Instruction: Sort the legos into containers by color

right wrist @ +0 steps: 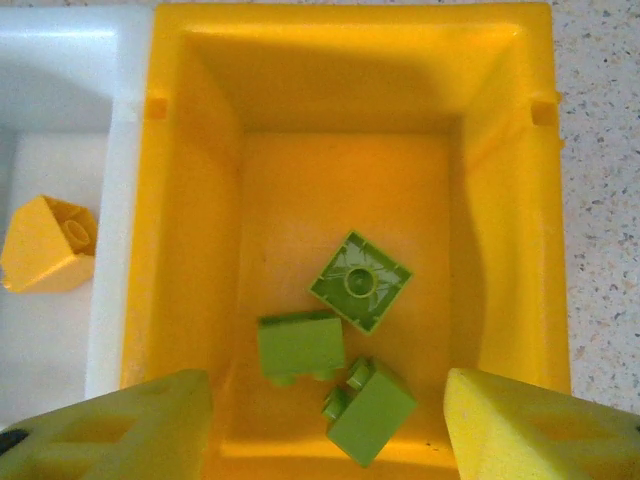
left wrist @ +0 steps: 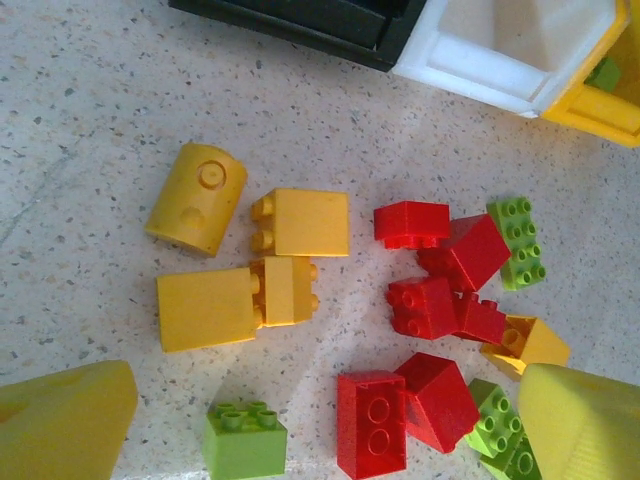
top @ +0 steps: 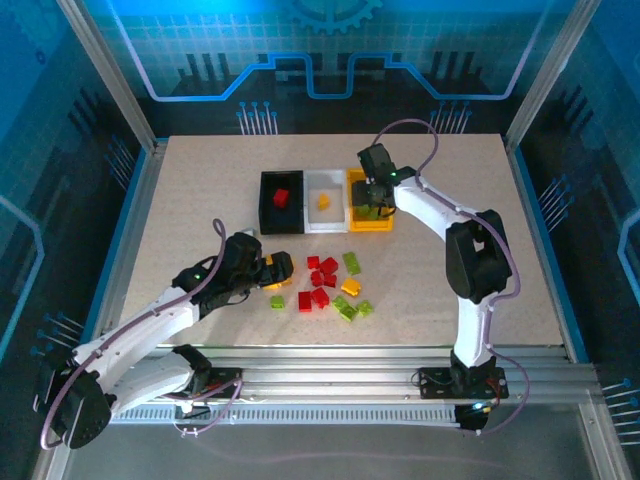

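Green sorting step: right gripper (right wrist: pixel 335 425), fingers apart, over yellow-orange plastic bin (right wrist: pixel 190 200) of small lime-green plastic bricks (right wrist: pixel 360 280); left gripper (left wrist: pixel 320 430), apart and empty, should next close on a loose yellow plastic brick (left wrist: pixel 300 222).

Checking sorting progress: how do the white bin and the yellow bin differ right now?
Contents: the yellow bin holds three green bricks; the white bin holds one yellow-orange brick. Attention: the open right hand hangs over the yellow bin, not the white bin. Shared: the same rectangular shape and size, standing side by side.
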`<state>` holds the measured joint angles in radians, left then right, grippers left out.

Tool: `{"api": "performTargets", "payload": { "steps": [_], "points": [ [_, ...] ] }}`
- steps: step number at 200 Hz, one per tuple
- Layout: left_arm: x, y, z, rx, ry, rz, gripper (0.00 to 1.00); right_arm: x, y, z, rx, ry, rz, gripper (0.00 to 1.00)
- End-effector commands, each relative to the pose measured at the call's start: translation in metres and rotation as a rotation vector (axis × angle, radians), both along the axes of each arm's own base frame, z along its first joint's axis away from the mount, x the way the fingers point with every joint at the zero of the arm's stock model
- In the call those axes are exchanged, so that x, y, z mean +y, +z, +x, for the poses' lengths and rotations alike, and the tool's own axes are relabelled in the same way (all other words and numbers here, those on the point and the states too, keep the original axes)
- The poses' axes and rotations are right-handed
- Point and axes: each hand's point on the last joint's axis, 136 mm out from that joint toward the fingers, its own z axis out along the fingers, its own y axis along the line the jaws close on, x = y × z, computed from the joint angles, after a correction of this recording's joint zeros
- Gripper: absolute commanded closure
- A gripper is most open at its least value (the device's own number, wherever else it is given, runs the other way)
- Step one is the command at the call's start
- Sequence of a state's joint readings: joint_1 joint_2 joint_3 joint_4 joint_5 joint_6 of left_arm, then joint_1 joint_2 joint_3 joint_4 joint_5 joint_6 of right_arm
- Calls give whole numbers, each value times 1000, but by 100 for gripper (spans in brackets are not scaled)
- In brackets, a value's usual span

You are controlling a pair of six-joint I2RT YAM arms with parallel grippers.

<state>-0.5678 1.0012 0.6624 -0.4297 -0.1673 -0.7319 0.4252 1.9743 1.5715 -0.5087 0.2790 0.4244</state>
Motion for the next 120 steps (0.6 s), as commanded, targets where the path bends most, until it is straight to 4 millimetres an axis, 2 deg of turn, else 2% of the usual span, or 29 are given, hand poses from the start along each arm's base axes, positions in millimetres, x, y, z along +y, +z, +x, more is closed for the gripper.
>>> {"api": "performTargets", "payload": {
  "steps": [1, 25, 56, 69, 99, 120],
  "points": [
    [9, -3, -2, 11, 22, 21, 1, 3, 33, -11, -51, 23, 26, 35],
    [11, -8, 0, 23, 30, 32, 1, 10, 41, -43, -69, 61, 52, 36],
    [10, -18, 7, 47, 22, 58, 1, 16, 31, -93, -63, 120, 64, 37],
    [6, -22, 14, 57, 2, 74, 6, 17, 24, -110, -53, 135, 66, 37],
    [-9, -31, 35, 78, -59, 123, 16, 17, 21, -133, -53, 144, 106, 38],
    [-21, -34, 50, 76, -91, 153, 23, 15, 25, -140, -66, 139, 123, 38]
  ]
}}
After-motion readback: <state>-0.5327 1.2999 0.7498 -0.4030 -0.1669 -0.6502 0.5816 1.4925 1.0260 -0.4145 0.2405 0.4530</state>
